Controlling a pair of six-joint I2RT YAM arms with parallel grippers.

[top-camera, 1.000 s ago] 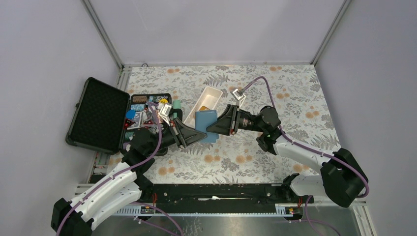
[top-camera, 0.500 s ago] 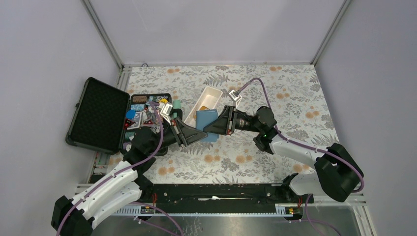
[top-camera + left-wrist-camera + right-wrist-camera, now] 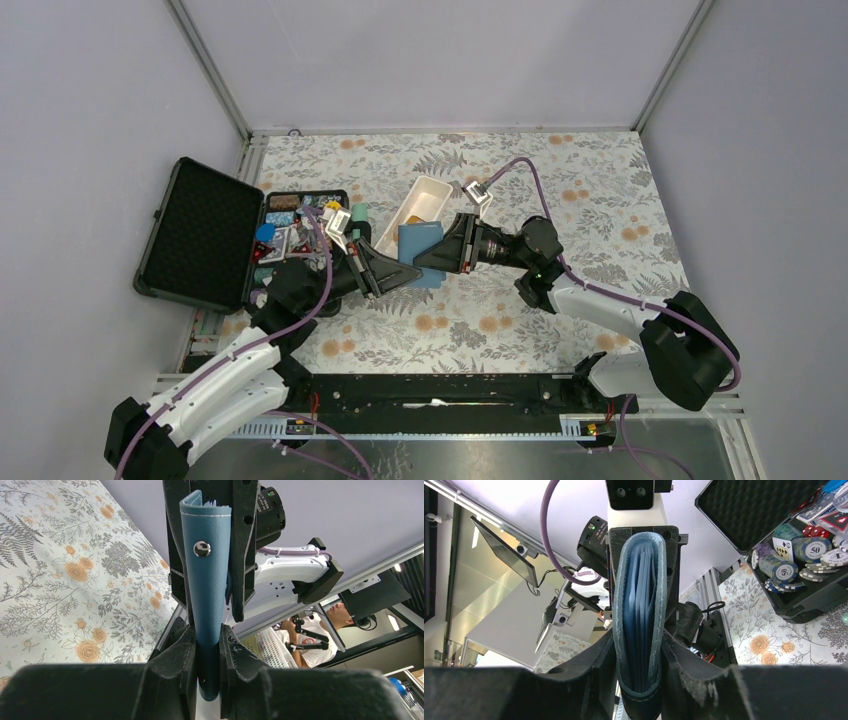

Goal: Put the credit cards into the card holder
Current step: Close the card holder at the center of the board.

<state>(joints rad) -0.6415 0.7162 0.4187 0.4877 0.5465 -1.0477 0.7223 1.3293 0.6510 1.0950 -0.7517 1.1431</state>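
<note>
Top external view shows you the teal-blue card holder [image 3: 421,240] above the middle of the floral worktop [image 3: 600,200], caught between both arms. It lies level, with one broad face turned up. Its long axis runs from the near side toward the far side with a slight lean, and its far end sits just beside the near end of the white tray [image 3: 432,182]. It hangs well above the worktop.

Your left claw [image 3: 404,272] comes in from the near left and is clamped on the card holder's near left part. Your right claw [image 3: 433,256] comes in from the right and is clamped on its right side, so the two claws meet almost tip to tip.

In the left wrist view the card holder stands edge-on between the fingers. Its metal snap stud [image 3: 201,549] faces the camera, and the curled fold is at the far end, where the other claw's fingers flank it on both sides.

In the right wrist view you see the lighter blue inner pages packed between the darker covers, with the fingers pressing on both covers.

A golden-orange card [image 3: 421,213] lies in the white tray. The black foam-lined case [image 3: 200,235] stands open at the left, with poker chips [image 3: 814,547] inside it.
</note>
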